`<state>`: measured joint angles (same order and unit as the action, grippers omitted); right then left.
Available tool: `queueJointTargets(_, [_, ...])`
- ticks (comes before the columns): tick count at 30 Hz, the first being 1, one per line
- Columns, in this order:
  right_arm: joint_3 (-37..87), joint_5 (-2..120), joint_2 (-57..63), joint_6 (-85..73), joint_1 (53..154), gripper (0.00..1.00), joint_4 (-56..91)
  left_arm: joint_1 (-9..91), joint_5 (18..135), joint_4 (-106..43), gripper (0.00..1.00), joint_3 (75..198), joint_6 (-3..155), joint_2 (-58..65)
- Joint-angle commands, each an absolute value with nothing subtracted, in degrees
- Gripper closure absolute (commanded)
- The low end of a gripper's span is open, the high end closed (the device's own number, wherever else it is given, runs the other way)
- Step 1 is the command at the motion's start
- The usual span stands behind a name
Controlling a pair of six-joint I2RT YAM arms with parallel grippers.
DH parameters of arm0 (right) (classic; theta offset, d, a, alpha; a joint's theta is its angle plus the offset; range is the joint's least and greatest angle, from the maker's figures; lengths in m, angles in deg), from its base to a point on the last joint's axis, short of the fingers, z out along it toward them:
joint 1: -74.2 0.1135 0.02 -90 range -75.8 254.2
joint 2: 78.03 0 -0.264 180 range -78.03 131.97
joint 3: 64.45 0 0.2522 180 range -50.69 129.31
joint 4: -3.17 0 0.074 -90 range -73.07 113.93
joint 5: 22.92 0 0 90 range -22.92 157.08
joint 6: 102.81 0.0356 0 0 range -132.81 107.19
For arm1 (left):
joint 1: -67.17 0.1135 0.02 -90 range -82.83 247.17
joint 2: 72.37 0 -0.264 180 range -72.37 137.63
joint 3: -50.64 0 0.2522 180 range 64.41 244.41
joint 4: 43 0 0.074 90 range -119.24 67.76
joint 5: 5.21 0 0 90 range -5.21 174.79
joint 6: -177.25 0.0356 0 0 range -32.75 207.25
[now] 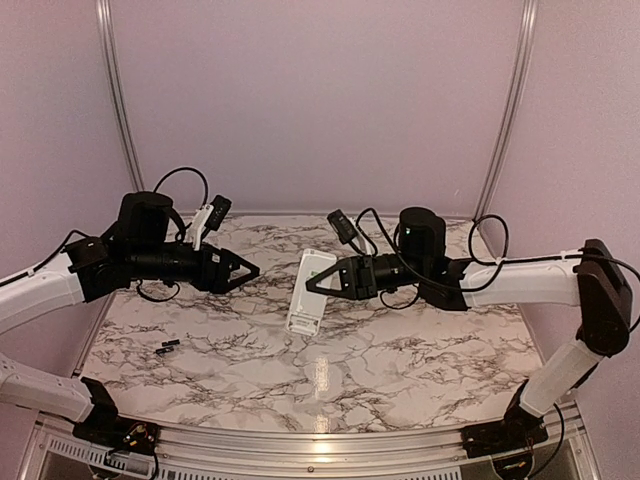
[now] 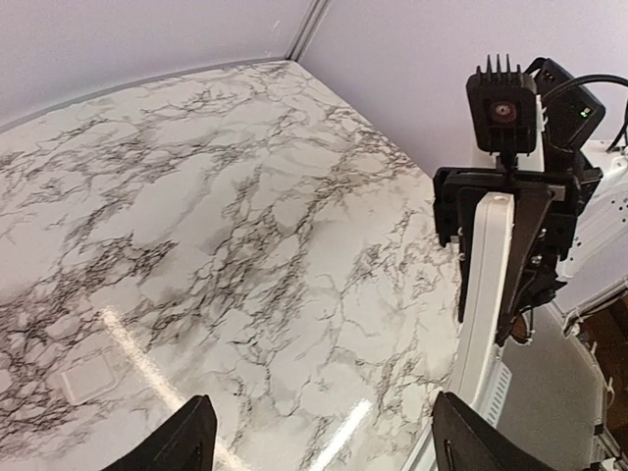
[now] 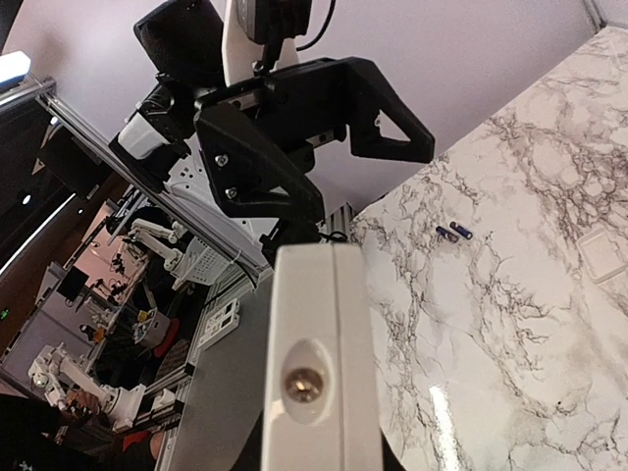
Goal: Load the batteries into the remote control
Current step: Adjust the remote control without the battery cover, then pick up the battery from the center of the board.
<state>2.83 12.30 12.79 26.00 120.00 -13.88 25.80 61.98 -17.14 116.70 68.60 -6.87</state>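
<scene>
The right gripper was closed on the remote, gripping its upper half through its thickness. In the top view the remote sat near the middle of the table, its long axis running roughly 12 to 6 o'clock and its white back facing up. The right wrist view showed it close up, with a small screw set in an oval recess.

The left gripper was at the remote's 9 o'clock, close by but not touching it, and pointed toward it. Its fingers stood wide apart with nothing between them. From that wrist the remote appeared edge-on at 3 o'clock.

The batteries lay side by side on the table at about 8 o'clock from the remote, well apart from both grippers. In the right wrist view they showed as two tiny dark cylinders.

A pale flat plate lay on the marble.
</scene>
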Motion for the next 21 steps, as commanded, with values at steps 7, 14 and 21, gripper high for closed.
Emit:
queueJointTargets(7, [3.32,15.99,9.02,16.58,116.06,1.00,-1.15,26.47,87.36,18.25,0.24,123.45,81.24,-6.62])
queueJointTargets(14, [1.87,15.95,7.25,15.33,115.37,1.00,0.11,26.56,100.41,27.24,0.30,131.54,82.87,3.50])
queueJointTargets(21, [1.12,15.49,6.95,15.17,115.40,1.00,-0.59,26.56,105.85,27.72,0.37,132.17,84.19,9.35])
